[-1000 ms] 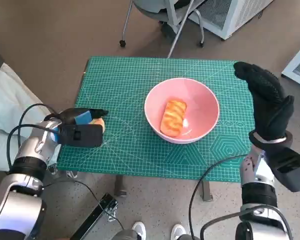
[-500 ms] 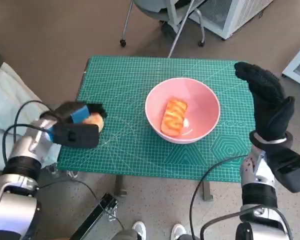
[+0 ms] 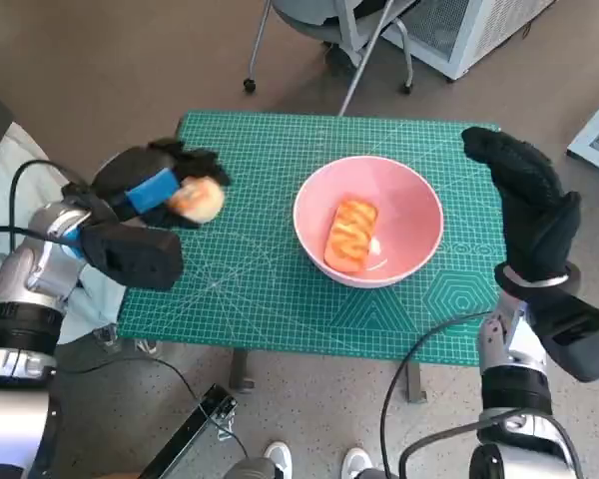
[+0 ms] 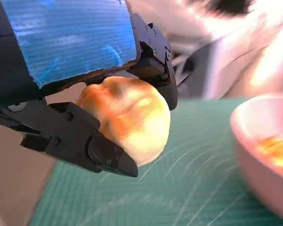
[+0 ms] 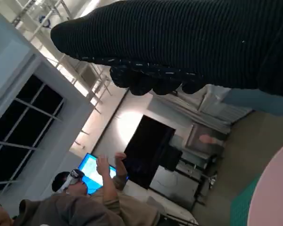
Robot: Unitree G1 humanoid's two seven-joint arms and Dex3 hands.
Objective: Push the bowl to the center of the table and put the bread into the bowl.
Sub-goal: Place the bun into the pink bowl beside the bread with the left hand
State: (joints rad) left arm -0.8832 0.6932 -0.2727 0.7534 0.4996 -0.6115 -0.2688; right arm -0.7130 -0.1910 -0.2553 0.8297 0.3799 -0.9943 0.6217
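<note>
A pink bowl (image 3: 404, 190) stands near the middle of the green mat (image 3: 250, 279), with a glazed orange pastry (image 3: 348, 236) lying inside it. My left hand (image 3: 155, 185) holds a round golden bread roll (image 3: 198, 200) lifted above the mat's left side, well left of the bowl. In the left wrist view the roll (image 4: 127, 117) sits between the black fingers (image 4: 94, 148), and the bowl's rim (image 4: 254, 141) shows beside it. My right hand (image 3: 524, 200), in its black glove, is raised at the bowl's right with fingers extended, holding nothing.
Chair legs on castors (image 3: 339, 50) stand beyond the table's far edge. A white unit (image 3: 459, 30) is at the back right. Pale cloth (image 3: 10, 190) lies left of the table. A person (image 5: 85, 197) shows in the right wrist view.
My left hand has lifted the roll off the mat's left edge and carried it up and toward the bowl. The right hand and the bowl have stayed put.
</note>
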